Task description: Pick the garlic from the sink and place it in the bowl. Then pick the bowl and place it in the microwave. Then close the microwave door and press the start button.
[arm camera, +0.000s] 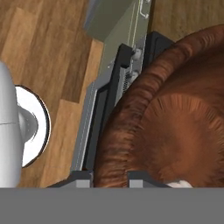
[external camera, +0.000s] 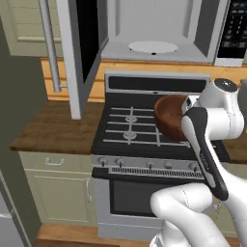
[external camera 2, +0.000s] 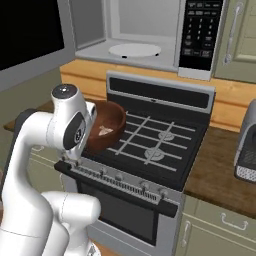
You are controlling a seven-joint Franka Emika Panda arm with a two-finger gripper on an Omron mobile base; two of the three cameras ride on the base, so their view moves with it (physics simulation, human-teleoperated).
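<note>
The dark reddish-brown bowl [external camera: 169, 116] [external camera 2: 107, 125] hangs tilted over the stove's front burners, held by its rim. In the hand view my gripper [arm camera: 109, 177] is shut on the rim of the bowl [arm camera: 175, 113], one finger tip on each side of the wall. The pale garlic [external camera 2: 105, 131] [arm camera: 181, 183] lies inside the bowl. Above the stove the microwave [external camera: 154, 29] [external camera 2: 130, 30] stands open, its white turntable [external camera: 153, 47] [external camera 2: 135, 49] bare. The microwave door [external camera: 79, 48] is swung out to the left, with its silver handle [external camera: 49, 43]. The sink is out of view.
The black stove [external camera: 130, 128] [external camera 2: 155, 145] sits below the bowl, with wooden counter [external camera: 53, 125] [external camera 2: 220, 170] on both sides. A grey appliance [external camera 2: 247, 145] stands on the right counter. The black keypad panel [external camera: 236, 29] [external camera 2: 200, 32] is at the microwave's right.
</note>
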